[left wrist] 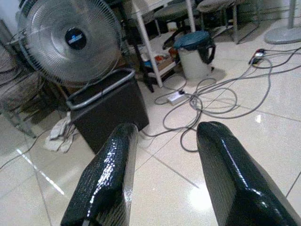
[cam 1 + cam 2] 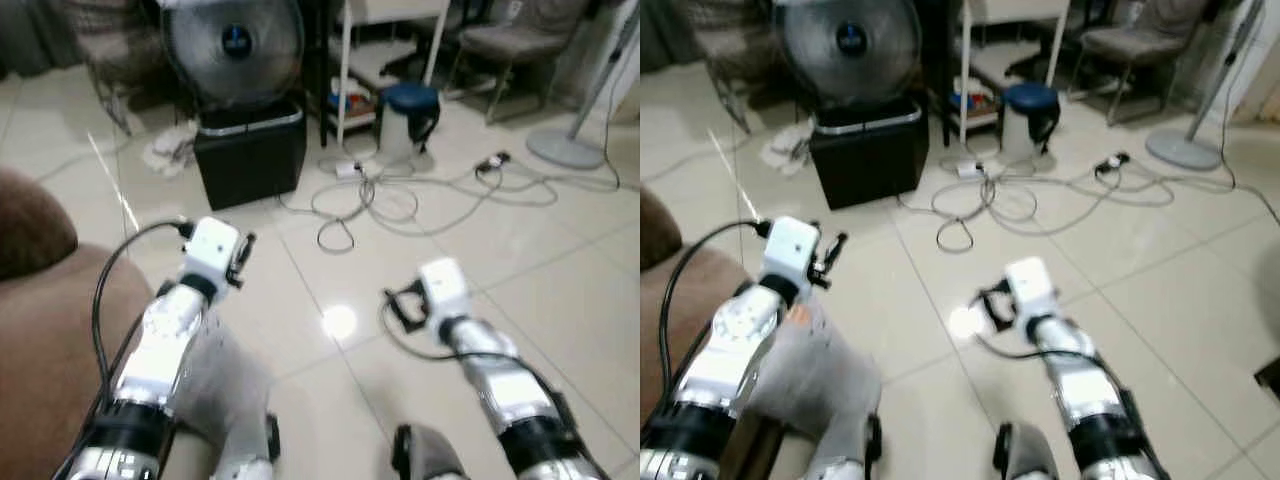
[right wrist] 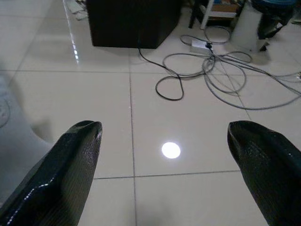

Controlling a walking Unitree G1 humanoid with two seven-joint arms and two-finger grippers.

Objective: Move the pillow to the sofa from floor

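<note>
Two grippers, left (image 1: 164, 179) and right (image 3: 164, 174), fingers apart, one fan (image 2: 233, 45)

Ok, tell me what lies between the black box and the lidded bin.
Head views show white rack legs, then floor with a power strip and cables between black box and bin.

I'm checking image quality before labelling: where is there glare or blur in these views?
Both eye views are soft, most at the fan and chair; a round lamp reflection glares on the floor tiles. Right wrist view: the same bright spot sits between the open right gripper fingers. Left wrist view: a glare patch under the left gripper, sharper cables.
</note>
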